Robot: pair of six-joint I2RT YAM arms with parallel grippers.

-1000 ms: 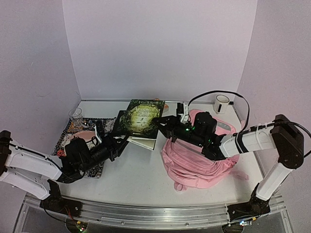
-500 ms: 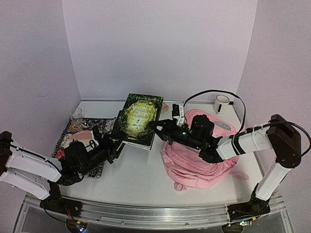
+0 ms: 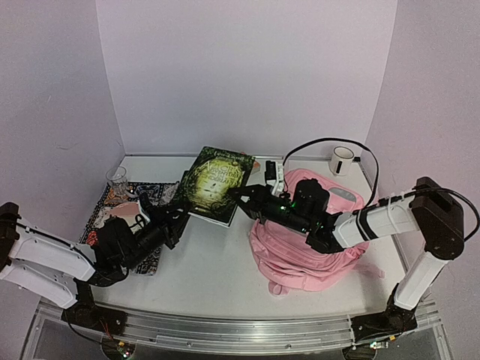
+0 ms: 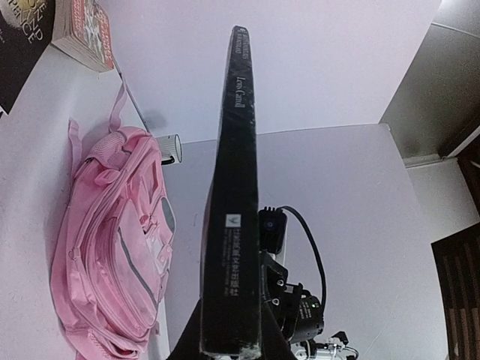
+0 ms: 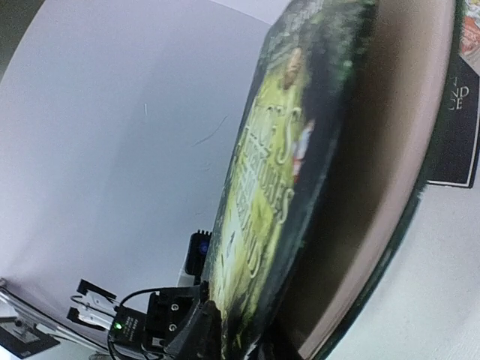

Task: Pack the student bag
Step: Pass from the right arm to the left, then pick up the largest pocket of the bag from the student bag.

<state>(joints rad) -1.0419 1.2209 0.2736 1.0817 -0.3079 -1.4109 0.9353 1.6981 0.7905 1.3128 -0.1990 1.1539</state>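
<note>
Over the middle of the tabletop [image 3: 217,262], a big green book [image 3: 217,182] is held up between two robot arms. Left pincer [image 3: 180,217] is pinching the book at its near left corner, with one finger on each side of the dark spine. Right pincer [image 3: 238,196] is pinching the book's right edge. The book is tilted, with its shiny front facing up.

A pink student bag [image 3: 300,251] lies flat on the right side of the tabletop, just beside the book and under the right arm. Its zip pockets face up.

A white mug [image 3: 342,160] stands in the far right corner. A clear glass [image 3: 116,178] stands far left, next to a patterned cloth [image 3: 112,206].
</note>
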